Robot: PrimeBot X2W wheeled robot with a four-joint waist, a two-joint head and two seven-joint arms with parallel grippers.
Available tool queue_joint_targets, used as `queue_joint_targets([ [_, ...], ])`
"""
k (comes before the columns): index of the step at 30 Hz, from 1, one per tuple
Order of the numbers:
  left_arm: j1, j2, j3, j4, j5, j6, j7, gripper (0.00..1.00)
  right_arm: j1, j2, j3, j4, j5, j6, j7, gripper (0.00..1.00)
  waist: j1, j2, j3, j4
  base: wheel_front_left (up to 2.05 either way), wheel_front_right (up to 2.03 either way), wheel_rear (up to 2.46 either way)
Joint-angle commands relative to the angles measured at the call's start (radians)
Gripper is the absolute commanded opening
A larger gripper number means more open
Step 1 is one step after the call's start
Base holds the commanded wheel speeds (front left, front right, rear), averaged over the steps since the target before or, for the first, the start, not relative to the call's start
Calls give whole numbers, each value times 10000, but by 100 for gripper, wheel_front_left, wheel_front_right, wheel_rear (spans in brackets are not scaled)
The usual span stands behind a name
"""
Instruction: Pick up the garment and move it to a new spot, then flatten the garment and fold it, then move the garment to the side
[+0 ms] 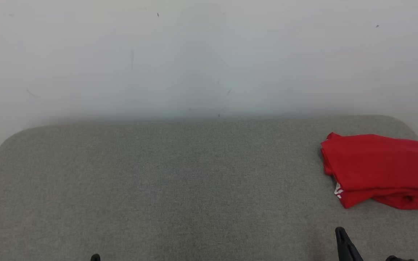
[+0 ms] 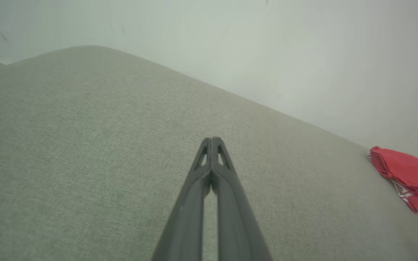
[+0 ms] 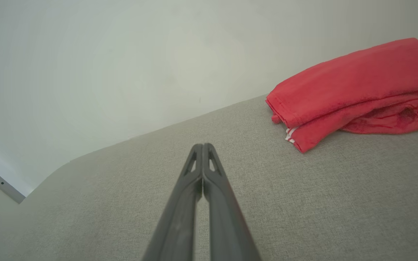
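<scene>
Both claws are closed with nothing between their fingers. The right claw hangs low over the grey tabletop, and the left claw does the same well off to its left. The red garment lies in a layered bundle ahead of the right claw and slightly to its right. From the left claw it is far off to the right, well apart. It sits by the tabletop's rounded corner, and its far side seems close to the edge.

The main risk is that edge. A claw arriving closed would likely shove the bundle away from itself rather than catch it, and there appears to be little tabletop beyond it before the cloth slides off.

A second risk is a shallow pinch. The layers lie loosely stacked, so fingers closing on the upper fold alone would probably lift one layer and drag the rest into a tangle, making the flattening harder.

The left claw has the long reach. If it comes late, the garment hangs from one point and may swing.
</scene>
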Motion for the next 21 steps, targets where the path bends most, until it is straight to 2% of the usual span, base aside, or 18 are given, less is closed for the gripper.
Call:
queue_joint_targets([
  [1,-315,41,98,-117,-473,-81,93,0,-322,-15,-59,-80,485,-3,75,0,0,0,17,1,0,0,0],
  [21,-855,64,575,8,-3609,-320,853,0,-1068,60,-283,320,3643,-6,803,0,0,0,222,6,0,0,0],
])
